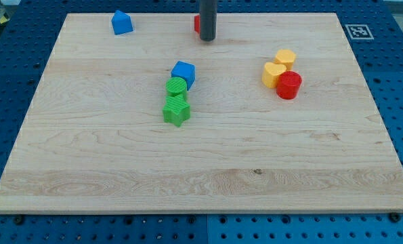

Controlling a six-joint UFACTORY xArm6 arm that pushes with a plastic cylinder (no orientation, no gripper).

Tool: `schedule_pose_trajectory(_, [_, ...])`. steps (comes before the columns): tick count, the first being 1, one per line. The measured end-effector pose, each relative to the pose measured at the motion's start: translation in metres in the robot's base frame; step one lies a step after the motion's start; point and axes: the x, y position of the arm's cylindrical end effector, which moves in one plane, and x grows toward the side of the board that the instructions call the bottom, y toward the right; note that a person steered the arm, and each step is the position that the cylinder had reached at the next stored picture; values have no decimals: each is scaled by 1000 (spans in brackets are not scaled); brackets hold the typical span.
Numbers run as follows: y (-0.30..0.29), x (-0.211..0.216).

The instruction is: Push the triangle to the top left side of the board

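A blue block with a peaked, triangle-like top (122, 22) sits near the top left of the wooden board (86, 156). My tip (206, 39) rests on the board near the top edge, well to the right of that block. A red block (196, 24) is mostly hidden behind the rod, touching or almost touching its left side; I cannot make out its shape.
A blue cube (183, 72), a green cylinder (177, 86) and a green star (177, 109) form a tight column at the middle. On the right, two yellow blocks (284, 57) (273, 73) and a red cylinder (289, 85) cluster together. A marker tag (357, 31) lies past the top right corner.
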Motion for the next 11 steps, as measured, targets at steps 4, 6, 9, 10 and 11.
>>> schedule_pose_trajectory(4, [-76,-9])
schedule_pose_trajectory(6, [-145,-16])
schedule_pose_trajectory(9, [-161,-39])
schedule_pose_trajectory(10, [-173,-39])
schedule_pose_trajectory(11, [-188,-39])
